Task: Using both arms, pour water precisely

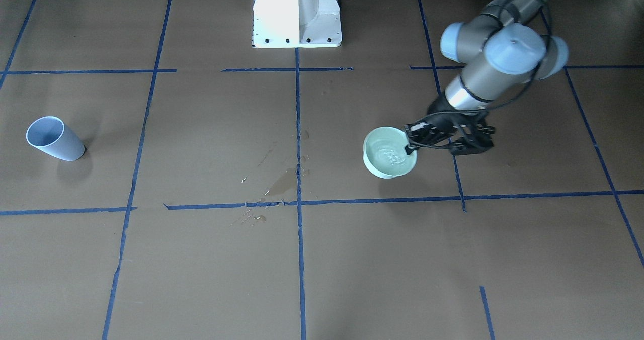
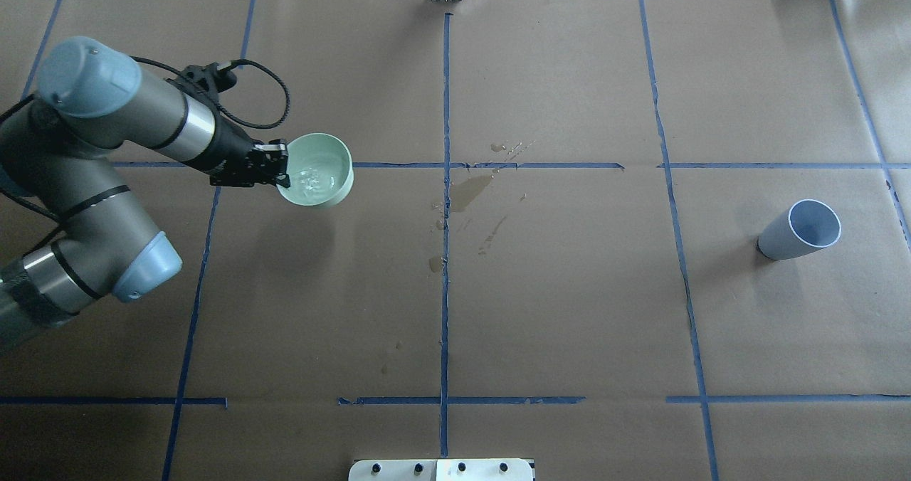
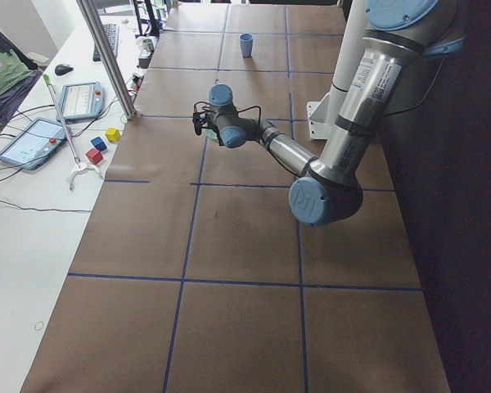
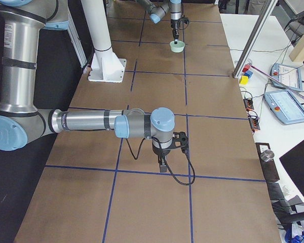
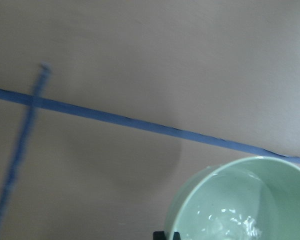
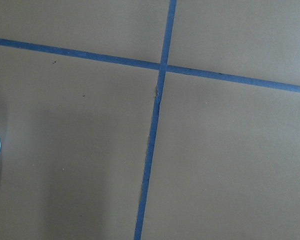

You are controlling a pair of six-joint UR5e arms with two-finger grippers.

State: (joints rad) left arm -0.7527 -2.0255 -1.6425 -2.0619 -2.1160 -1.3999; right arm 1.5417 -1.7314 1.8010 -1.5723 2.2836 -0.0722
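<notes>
The turning point is the gap between the bowl (image 2: pixel 314 195) and the cup (image 2: pixel 801 230). The left arm (image 2: pixel 142 118) has its jaws clenched on the bowl's rim, on the side facing the left edge of the surface (image 2: pixel 569 310). One finger is inside the wall and one outside, so the bowl reaches out from the jaws toward the middle of the surface. The water (image 2: pixel 317 176) sits shallow and glinting in the bottom of the bowl, which is level. Its offset shadow suggests it is held a little above the surface, in the left half and somewhat toward the far edge. The cup stands upright with its mouth open, near the right edge, well apart from the bowl and straight across from it. A wet patch (image 2: pixel 470 191) lies between them near the centre. The right arm (image 4: pixel 86 121) is the nearer one to the cup. Its jaws point down at bare surface, and I cannot tell whether they are released or clenched. By my reading the next move calls for bringing bowl and cup together, probably with the right arm taking the cup, and any tilt on the way risks more spilling.
</notes>
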